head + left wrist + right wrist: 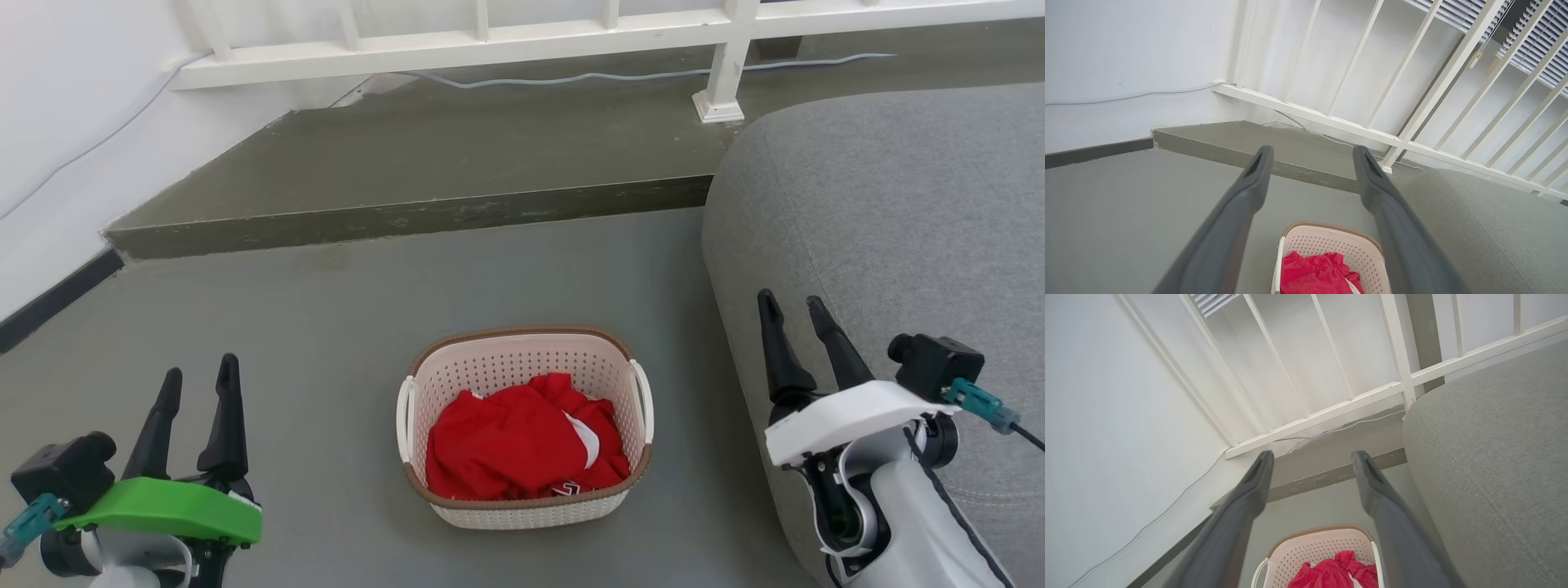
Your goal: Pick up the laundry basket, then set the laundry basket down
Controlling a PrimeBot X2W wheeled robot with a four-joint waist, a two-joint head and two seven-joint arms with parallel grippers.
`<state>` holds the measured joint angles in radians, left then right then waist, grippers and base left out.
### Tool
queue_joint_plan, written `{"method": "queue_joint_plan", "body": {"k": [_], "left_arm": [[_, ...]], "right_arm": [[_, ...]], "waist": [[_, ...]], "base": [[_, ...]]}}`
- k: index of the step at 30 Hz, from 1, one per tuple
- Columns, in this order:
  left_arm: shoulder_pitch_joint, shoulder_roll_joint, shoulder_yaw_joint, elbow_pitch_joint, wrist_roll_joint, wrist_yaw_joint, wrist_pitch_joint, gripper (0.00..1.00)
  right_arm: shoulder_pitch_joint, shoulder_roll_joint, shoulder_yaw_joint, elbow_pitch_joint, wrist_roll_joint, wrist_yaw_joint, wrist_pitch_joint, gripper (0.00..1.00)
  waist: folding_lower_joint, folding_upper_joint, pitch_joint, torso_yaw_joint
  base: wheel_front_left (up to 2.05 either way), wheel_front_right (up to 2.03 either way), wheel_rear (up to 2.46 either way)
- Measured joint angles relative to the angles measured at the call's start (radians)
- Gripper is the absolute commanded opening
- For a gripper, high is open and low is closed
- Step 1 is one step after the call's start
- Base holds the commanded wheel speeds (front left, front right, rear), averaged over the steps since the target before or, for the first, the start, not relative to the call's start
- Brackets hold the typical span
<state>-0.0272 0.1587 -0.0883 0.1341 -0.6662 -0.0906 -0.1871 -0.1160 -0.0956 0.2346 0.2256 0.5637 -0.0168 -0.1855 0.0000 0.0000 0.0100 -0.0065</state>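
Note:
The laundry basket (522, 510) is cream-white and perforated with a brown rim, standing on the grey floor in the middle of the head view. A red garment (514, 445) lies bunched inside it. White loop handles sit on its left (403, 416) and right (644, 400) sides. My left gripper (200, 376) hangs open well to the basket's left, with nothing between its fingers. My right gripper (796, 304) is open to the basket's right, in front of the sofa. The laundry basket (1331, 245) sits low in the left wrist view, as does the laundry basket (1314, 549) in the right wrist view.
A grey sofa (898, 229) bulges in at the right, close behind my right gripper. A raised grey step (408, 216) runs across behind the basket, with a white railing (490, 41) and a loose cable (612, 77) beyond. A white wall (73, 122) with a dark skirting stands at the left.

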Motion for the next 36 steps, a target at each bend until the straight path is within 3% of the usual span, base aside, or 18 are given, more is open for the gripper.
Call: {"method": "queue_joint_plan", "body": {"k": [19,36], "left_arm": [[0.0,-0.017,0.011,-0.036,0.233,-0.001,-0.062,1.0],[-0.001,-0.041,0.029,-0.037,0.265,-0.015,-0.065,1.0]], "right_arm": [[-0.024,0.005,0.048,-0.014,-0.268,-0.048,-0.064,1.0],[-0.024,0.021,0.041,-0.008,-0.275,-0.056,-0.066,1.0]], "waist": [[0.0,0.0,0.021,0.0],[0.0,0.0,0.028,-0.002]], "base": [[0.0,0.0,0.0],[0.0,0.0,0.0]]}}
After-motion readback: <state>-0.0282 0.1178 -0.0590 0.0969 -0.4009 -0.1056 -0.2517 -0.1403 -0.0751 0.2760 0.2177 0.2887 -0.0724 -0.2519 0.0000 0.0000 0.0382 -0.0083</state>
